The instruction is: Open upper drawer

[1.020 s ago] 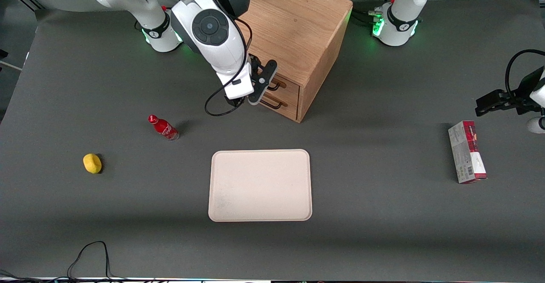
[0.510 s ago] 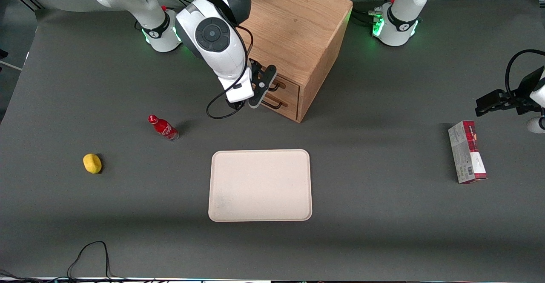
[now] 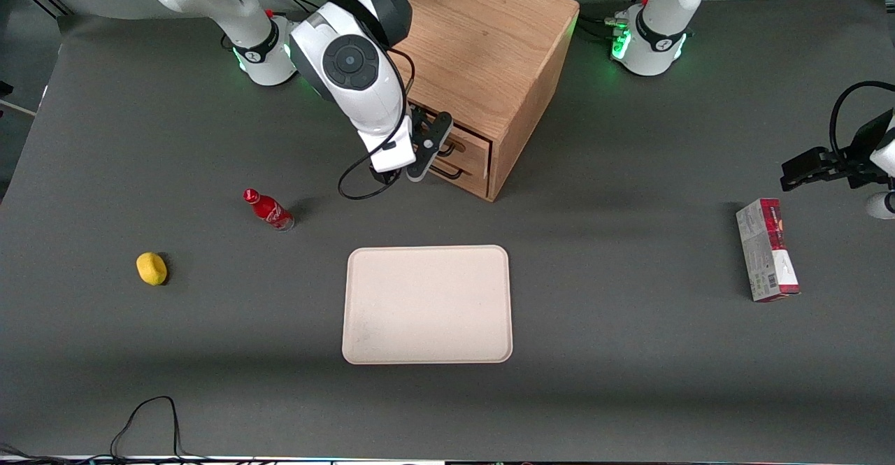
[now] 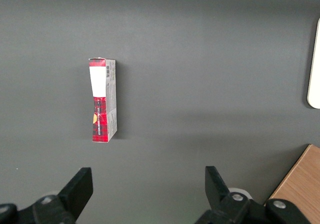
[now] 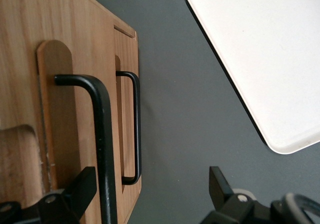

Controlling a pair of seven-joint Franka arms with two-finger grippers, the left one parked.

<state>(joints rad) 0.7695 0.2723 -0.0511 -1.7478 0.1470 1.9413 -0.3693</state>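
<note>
Two handles sit close here, so the tool (image 3: 424, 154), fingers spread wide, should straddle only the upper drawer (image 3: 467, 145) handle (image 5: 102, 149), the nearer one. Then clamp and pull straight out, skipping the lower handle (image 5: 134, 129).

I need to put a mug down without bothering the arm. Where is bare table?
Bare: the stretch between tray and carton, and the strip between lemon, bottle and tray. Crowded: in front of the cabinet, where the gripper hangs at the upper drawer with open jaws.
</note>
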